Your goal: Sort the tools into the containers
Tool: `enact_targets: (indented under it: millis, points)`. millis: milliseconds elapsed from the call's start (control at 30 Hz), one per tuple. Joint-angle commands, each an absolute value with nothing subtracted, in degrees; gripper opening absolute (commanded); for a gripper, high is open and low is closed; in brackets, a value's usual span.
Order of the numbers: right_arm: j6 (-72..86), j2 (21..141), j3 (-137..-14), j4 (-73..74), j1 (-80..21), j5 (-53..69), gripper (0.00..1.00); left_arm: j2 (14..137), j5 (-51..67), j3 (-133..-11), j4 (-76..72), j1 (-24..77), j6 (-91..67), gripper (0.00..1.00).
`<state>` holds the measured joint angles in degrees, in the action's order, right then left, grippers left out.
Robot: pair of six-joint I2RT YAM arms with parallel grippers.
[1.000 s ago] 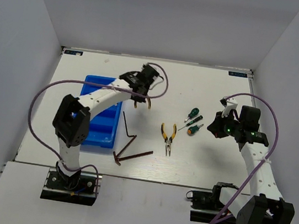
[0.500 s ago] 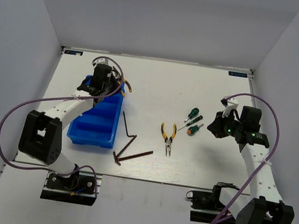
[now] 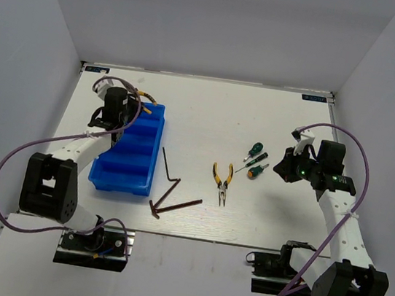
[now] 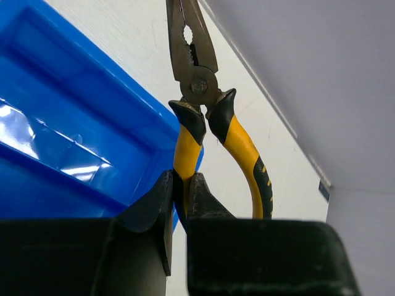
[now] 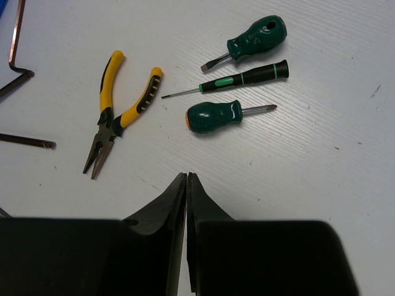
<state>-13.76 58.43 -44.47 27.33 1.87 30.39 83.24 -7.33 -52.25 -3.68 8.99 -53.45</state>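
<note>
My left gripper [image 3: 130, 102] is shut on one yellow handle of a yellow-and-black pliers [image 4: 191, 132], held above the far end of the blue compartment bin [image 3: 126, 164]; the bin's rim [image 4: 74, 117] lies just below the pliers. My right gripper [image 3: 284, 168] is shut and empty, hovering right of three green-handled screwdrivers [image 3: 254, 160]. The right wrist view shows the second pliers [image 5: 117, 114], a stubby slotted screwdriver [image 5: 256, 38], a slender one [image 5: 241, 79] and a stubby cross-head one [image 5: 216, 115] lying ahead of my right gripper [image 5: 186, 179]. Dark hex keys [image 3: 171, 168] lie right of the bin.
More hex keys [image 3: 175, 205] lie crossed near the front edge, and their ends show in the right wrist view [image 5: 24, 142]. White walls enclose the table on three sides. The bin's compartments look empty from above.
My left arm has swung left with the pliers, from right of the bin's far corner to over its far left end. The right arm has not moved.
</note>
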Motion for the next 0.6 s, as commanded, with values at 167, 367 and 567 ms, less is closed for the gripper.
enact_targets:
  millis: [167,367,567]
  points:
    - [-14.4,58.3,-45.7,27.8,2.0,31.5,0.09,80.0,-17.2,-48.4,-6.4,8.3,-64.0,0.0]
    - [-14.7,58.8,-45.9,28.0,2.0,31.5,0.09,85.1,-17.1,-54.7,-0.7,9.4,-67.1,0.0]
    - [-14.7,59.0,-45.8,27.8,2.1,31.4,0.09,91.3,-11.7,-56.6,0.4,8.8,-76.6,0.0]
